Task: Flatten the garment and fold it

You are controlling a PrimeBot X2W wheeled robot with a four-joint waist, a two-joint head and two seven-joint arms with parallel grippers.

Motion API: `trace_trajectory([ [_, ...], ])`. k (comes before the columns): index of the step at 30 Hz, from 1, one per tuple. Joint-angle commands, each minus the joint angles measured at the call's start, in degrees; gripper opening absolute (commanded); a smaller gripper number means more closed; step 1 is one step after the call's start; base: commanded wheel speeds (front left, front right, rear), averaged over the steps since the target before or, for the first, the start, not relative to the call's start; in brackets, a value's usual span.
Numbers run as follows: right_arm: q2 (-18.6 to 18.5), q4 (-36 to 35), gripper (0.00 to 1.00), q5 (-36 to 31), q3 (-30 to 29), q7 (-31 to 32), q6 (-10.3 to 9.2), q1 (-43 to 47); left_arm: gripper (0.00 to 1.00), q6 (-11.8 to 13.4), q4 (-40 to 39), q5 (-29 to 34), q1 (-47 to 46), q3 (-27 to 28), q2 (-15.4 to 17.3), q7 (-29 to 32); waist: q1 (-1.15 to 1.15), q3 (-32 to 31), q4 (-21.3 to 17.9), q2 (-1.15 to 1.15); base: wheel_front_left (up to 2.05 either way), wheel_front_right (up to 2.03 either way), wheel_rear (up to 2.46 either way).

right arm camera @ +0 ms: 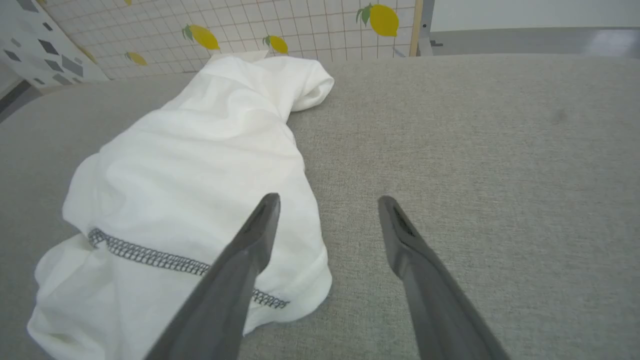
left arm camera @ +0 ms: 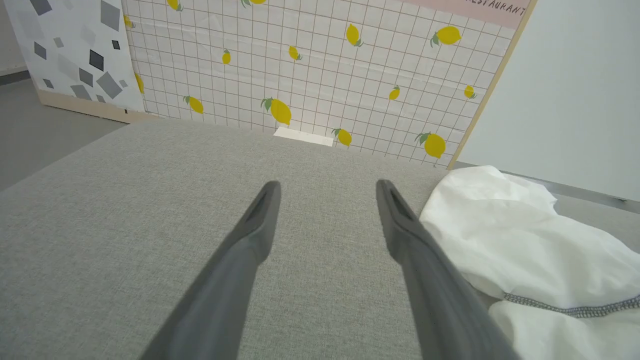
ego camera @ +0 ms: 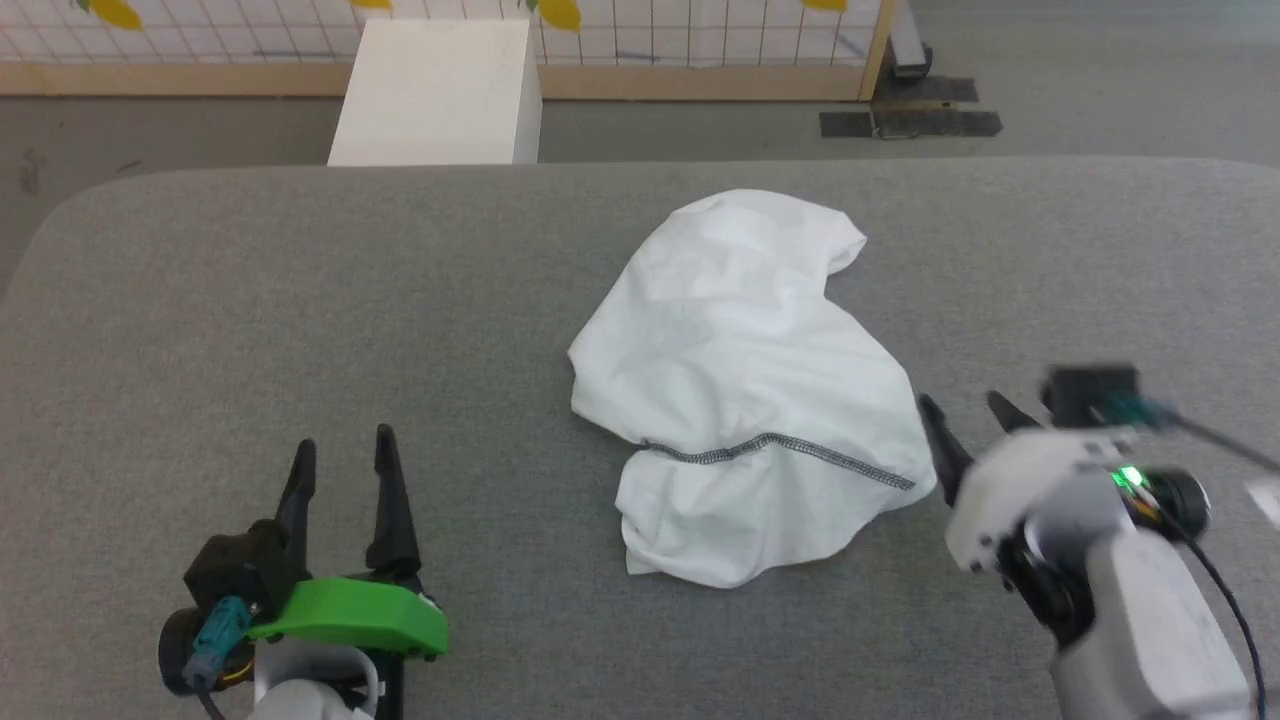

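Nearby, the left gripper (ego camera: 345, 440) hangs spread and empty over the table (ego camera: 300, 300), well left of the garment (ego camera: 740, 380). The right gripper (ego camera: 960, 400), equally spread and empty, sits just beside its stitched right edge, probably poised to pinch there. The garment lies bunched mid-table, unflattened.

Grey fabric table (ego camera: 300, 300); crumpled white garment (ego camera: 740, 380) lying mid-surface.
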Motion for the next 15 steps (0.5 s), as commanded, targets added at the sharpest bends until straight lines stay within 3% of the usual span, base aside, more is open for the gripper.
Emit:
trace_trajectory([
  [1,0.1,2.2,1.0,-1.5,1.0,4.3,-0.09,-3.4,1.0,-0.7,0.1,0.9,-1.0,0.2,-0.5,-0.2,0.0,1.3,1.1,0.0,0.0,0.0,0.0],
  [5,-0.2,9.9,1.0,-6.1,3.5,18.5,-0.09,-10.9,1.0,-2.1,0.5,2.3,-2.5,0.7,-1.8,-0.2,0.0,2.4,2.1,0.0,0.0,0.0,0.0],
  [10,-0.4,15.9,1.0,-6.4,7.1,26.7,-0.09,-14.5,1.0,-3.5,1.4,3.5,-3.3,1.1,-3.0,-0.2,0.0,2.8,3.5,0.0,0.0,0.0,0.0],
  [11,-0.4,16.1,0.26,-5.5,7.9,26.7,-0.09,-14.8,1.0,-3.7,1.6,3.6,-3.3,1.3,-3.2,-0.2,0.0,2.8,3.7,0.0,0.0,0.0,0.0],
  [12,-0.4,16.1,0.0,-4.5,8.5,26.6,-0.09,-14.8,1.0,-3.9,1.8,3.7,-3.3,1.5,-3.3,-0.2,0.0,2.8,3.9,0.0,0.0,0.0,0.0],
  [15,-0.3,14.0,0.0,0.3,10.8,25.6,-0.09,-14.5,1.0,-4.5,2.2,4.1,-3.2,2.3,-3.7,-0.2,0.0,2.4,4.1,0.0,0.0,0.0,0.0],
])
